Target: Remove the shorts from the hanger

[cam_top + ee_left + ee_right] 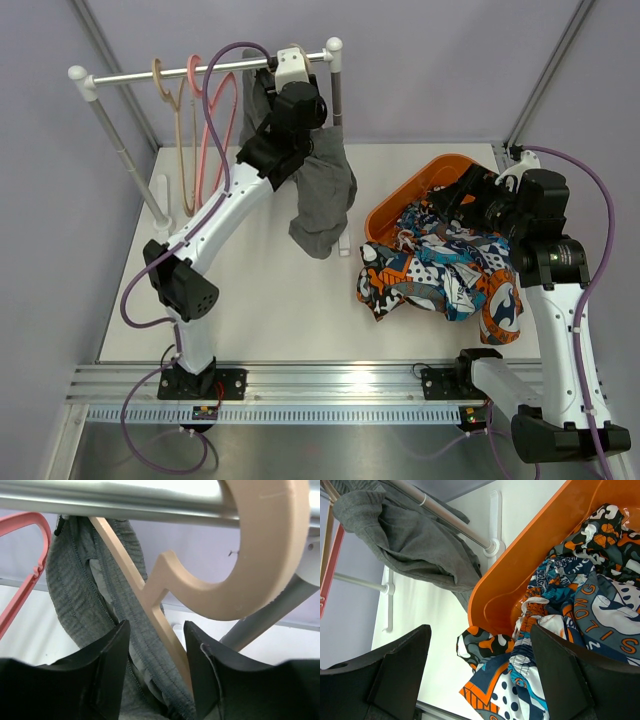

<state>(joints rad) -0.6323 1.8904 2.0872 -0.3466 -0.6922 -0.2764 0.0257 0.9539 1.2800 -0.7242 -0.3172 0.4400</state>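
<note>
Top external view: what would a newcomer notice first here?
The dark grey shorts dangling from the rail at the back, with the left gripper straddling their tan hanger. Then the bright patterned shorts spilling out of the orange basket on the right, under the open right gripper.

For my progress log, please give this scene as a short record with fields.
grey shorts: on tan hanger, hanging from rail
left pincer: open, fingers on either side of hanger arm and waistband
right pincer: open, empty, above orange basket
camouflage shorts: spilling over basket rim
blue patterned shorts: in basket
</note>
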